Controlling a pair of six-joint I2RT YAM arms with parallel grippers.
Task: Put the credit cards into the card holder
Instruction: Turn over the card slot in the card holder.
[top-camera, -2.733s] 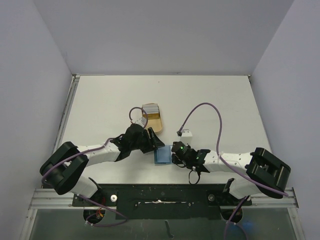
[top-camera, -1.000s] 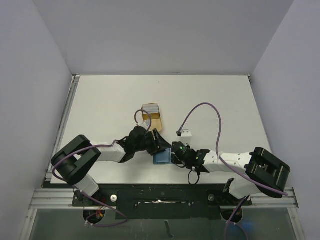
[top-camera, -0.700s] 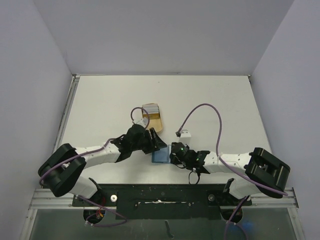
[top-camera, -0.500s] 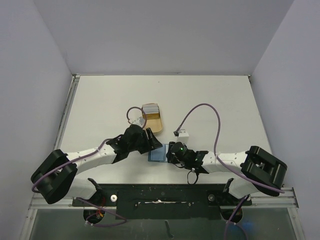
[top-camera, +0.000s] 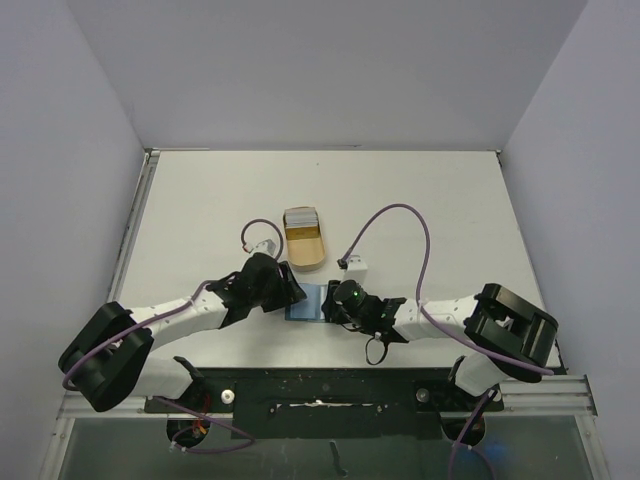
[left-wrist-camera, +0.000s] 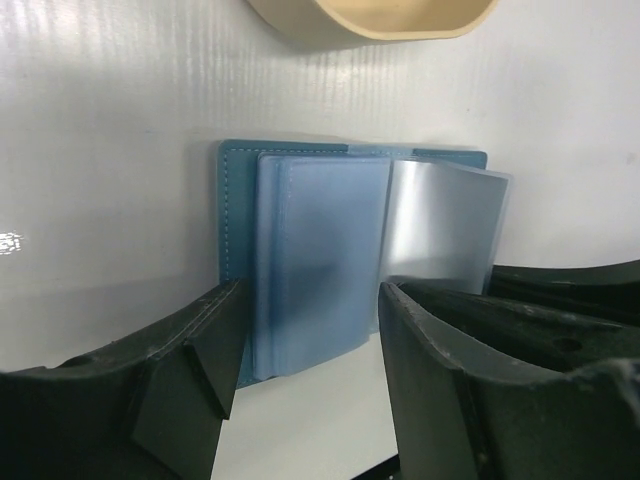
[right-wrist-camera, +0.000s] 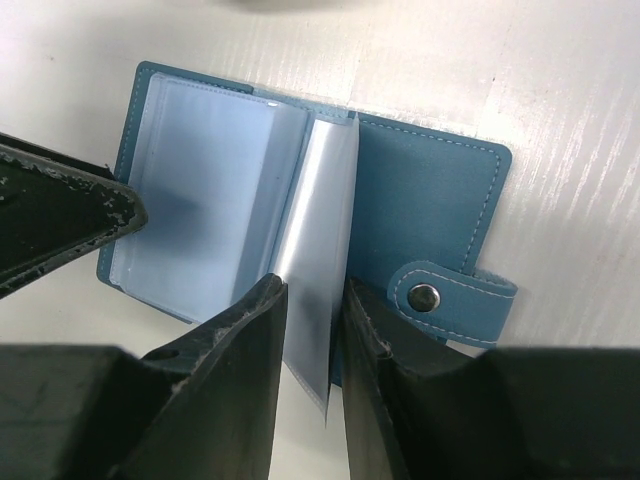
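While the right pincer (right-wrist-camera: 310, 300) pinched one clear sleeve (right-wrist-camera: 318, 270) of the open card holder (top-camera: 305, 302) on the desk (top-camera: 200, 200), the left pincer (left-wrist-camera: 305, 330) stood wide astride its other sleeves, the credit cards (top-camera: 301, 216) lying just beyond in a tray (top-camera: 308, 252), nearer the left arm.

no legible text or markings
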